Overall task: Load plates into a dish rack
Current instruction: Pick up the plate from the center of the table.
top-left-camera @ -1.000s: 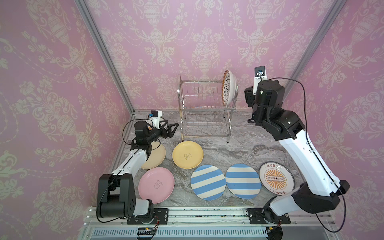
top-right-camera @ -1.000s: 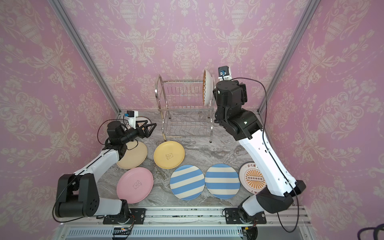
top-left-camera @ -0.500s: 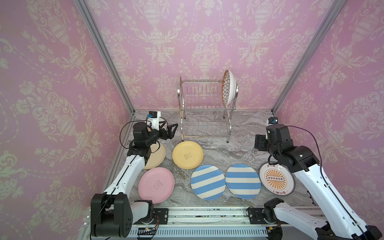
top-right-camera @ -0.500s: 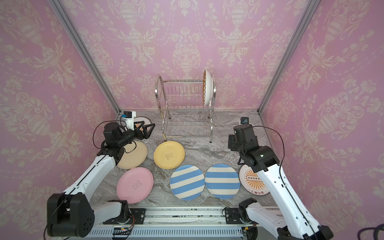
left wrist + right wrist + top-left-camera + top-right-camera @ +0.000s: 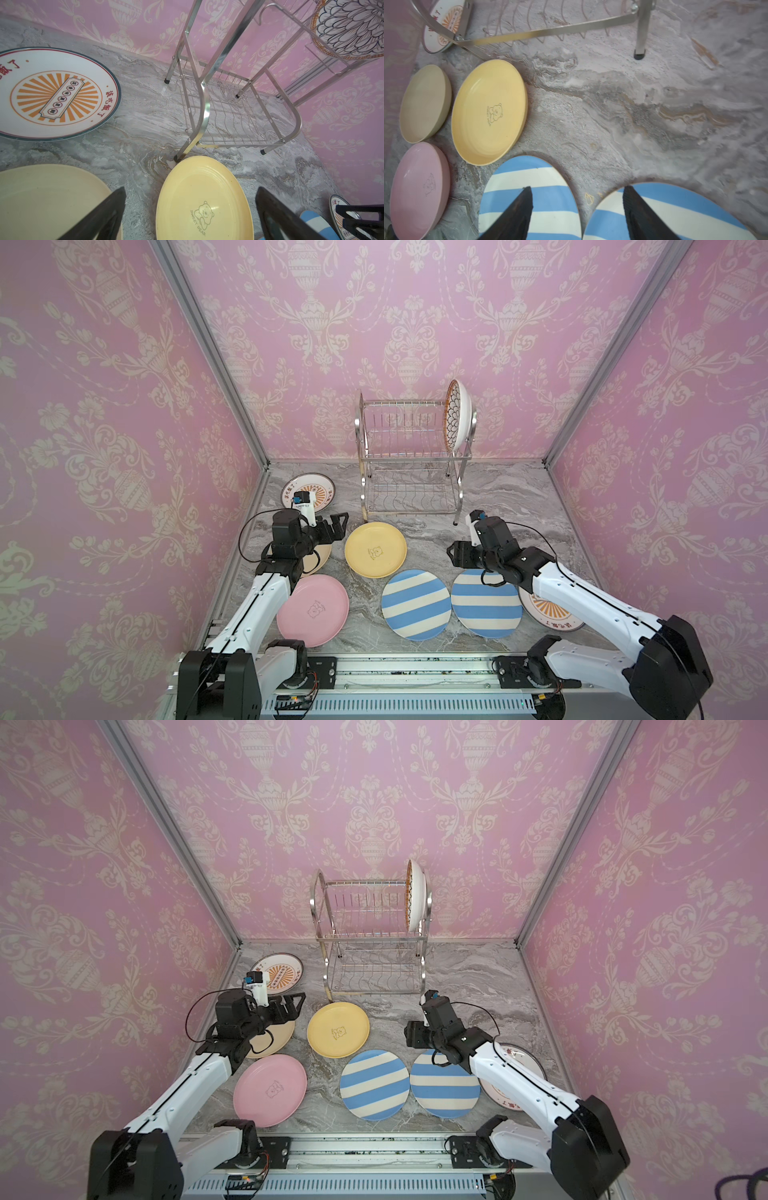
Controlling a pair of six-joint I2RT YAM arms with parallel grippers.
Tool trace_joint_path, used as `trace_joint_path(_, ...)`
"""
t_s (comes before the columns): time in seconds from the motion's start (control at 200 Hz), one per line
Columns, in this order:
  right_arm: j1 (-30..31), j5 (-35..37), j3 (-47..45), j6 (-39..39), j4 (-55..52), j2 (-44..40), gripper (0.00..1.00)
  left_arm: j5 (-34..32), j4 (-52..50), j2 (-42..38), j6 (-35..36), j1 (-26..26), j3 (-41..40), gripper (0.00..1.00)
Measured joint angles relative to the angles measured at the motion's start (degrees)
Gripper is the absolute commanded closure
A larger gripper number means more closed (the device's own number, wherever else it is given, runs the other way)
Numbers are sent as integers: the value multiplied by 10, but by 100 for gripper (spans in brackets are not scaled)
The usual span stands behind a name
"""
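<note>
The chrome dish rack [image 5: 409, 464] stands at the back, with a floral plate [image 5: 457, 414] upright at the right end of its upper tier. Flat on the table lie a yellow plate [image 5: 375, 549], a cream plate [image 5: 322, 556], a pink plate [image 5: 312, 610], two blue-white striped plates [image 5: 415, 604] [image 5: 486, 605] and two sunburst plates [image 5: 318, 489] [image 5: 548, 614]. My right gripper [image 5: 577, 187] is open and empty, low over the gap between the striped plates. My left gripper [image 5: 191, 189] is open and empty, between the cream and yellow plates.
Pink patterned walls close the marble table [image 5: 511, 506] on three sides. The rack's feet [image 5: 177, 159] stand close to the yellow plate's far rim. Bare marble lies right of the rack. The arm bases sit on a rail [image 5: 411, 672] along the front edge.
My right arm has swung down from the rack's upper right end to low over the striped plates. My left arm has shifted only slightly near the cream plate.
</note>
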Motion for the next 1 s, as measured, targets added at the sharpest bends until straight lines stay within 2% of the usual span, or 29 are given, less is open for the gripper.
trace_joint_path(0.255, 33, -35, 3, 41, 173, 153, 36, 8, 30, 23, -19, 0, -16, 1)
trace_joint_path(0.45, 42, -61, 44, 55, 229, 258, 40, 9, 44, 40, -28, -1, -32, 1)
trace_joint_path(0.595, 49, -75, 83, 67, 265, 305, 43, 14, 60, 42, -40, -5, -49, 1)
trace_joint_path(0.766, 56, -82, 112, 68, 273, 343, 44, 17, 76, 55, -45, -15, -49, 1)
trace_joint_path(1.001, 59, -74, 142, 60, 228, 356, 46, 18, 85, 55, -45, -18, -49, 1)
